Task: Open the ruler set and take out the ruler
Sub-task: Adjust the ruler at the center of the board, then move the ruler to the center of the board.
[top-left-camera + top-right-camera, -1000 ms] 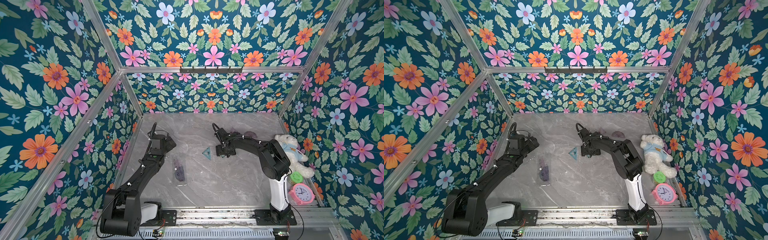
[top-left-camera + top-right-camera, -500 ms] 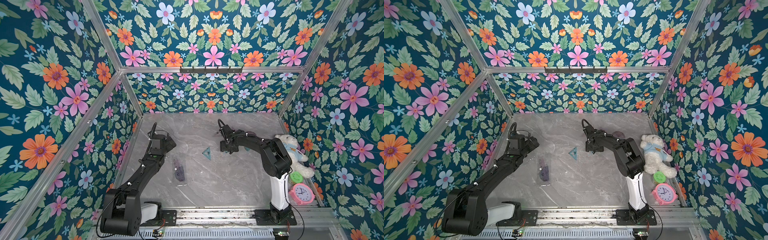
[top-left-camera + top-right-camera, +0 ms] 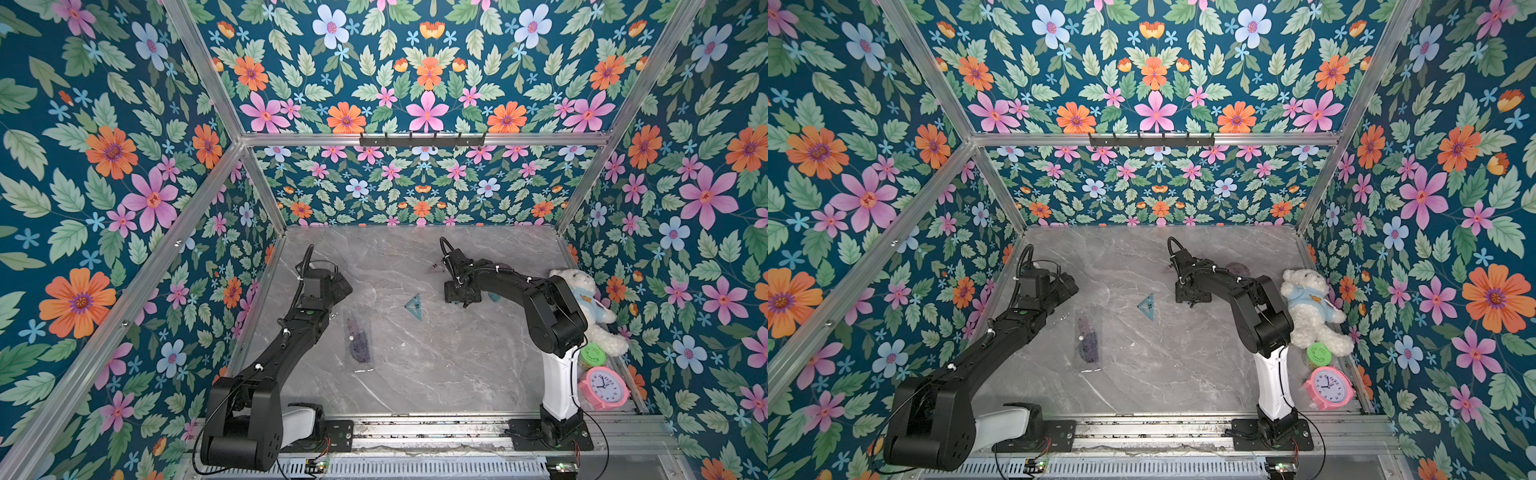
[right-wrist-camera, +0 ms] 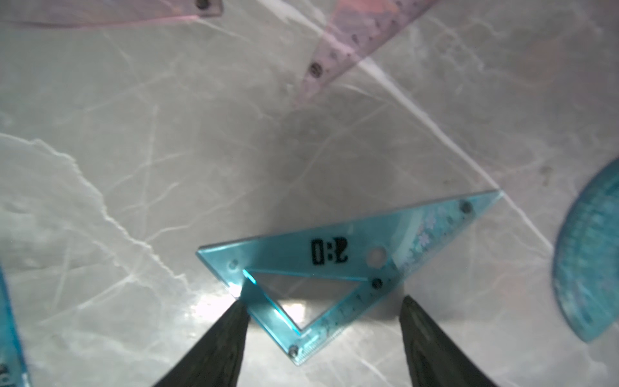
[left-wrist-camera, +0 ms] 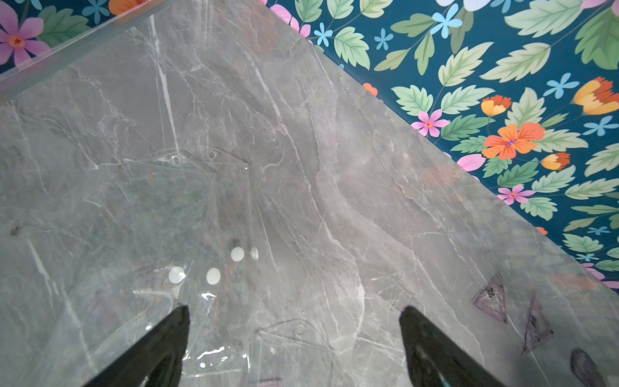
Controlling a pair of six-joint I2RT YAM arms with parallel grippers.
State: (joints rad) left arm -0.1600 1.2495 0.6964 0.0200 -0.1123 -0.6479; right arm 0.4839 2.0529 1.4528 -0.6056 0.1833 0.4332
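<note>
1. Ruler set pouch [image 3: 359, 340]: a clear sleeve lying flat on the table [image 3: 415, 374], on the left arm's side; its long axis runs near-to-far in both top views.
2. Contents: purple pieces inside; they look like a straight ruler plus a half-round protractor, but they're too small in the top views to be sure.
3. Left gripper [image 5: 294, 311]: fingers spread wide, nothing between them. The pouch lies on the near side of it and a little toward the table's middle, so the left arm is plainly the nearer one. A second clear sleeve [image 5: 187, 201] with snap studs lies ahead of the fingers, with nothing coloured in it.
4. Right gripper [image 4: 323, 305]: fingers apart, not clamped on anything. A teal set square [image 4: 335, 258] sits with one corner in the gap, and its longest edge slants across the gap. One finger [image 4: 231, 335] is at the square's edge; the other is clear of it.
5. Loose pieces outside any sleeve: a teal protractor [image 4: 589, 261] just beside the set square, and pink-purple rulers [image 4: 335, 43] farther off.
6. Judgement: the teal pieces are out and the purple pouch is still loaded. The next move depends on the pouch's axis, i.e. pin one end and draw the ruler out lengthwise. That suits the left arm, which only needs to drop back toward the near side. The right arm is well apart from the pouch and would have to cross the table.
</note>
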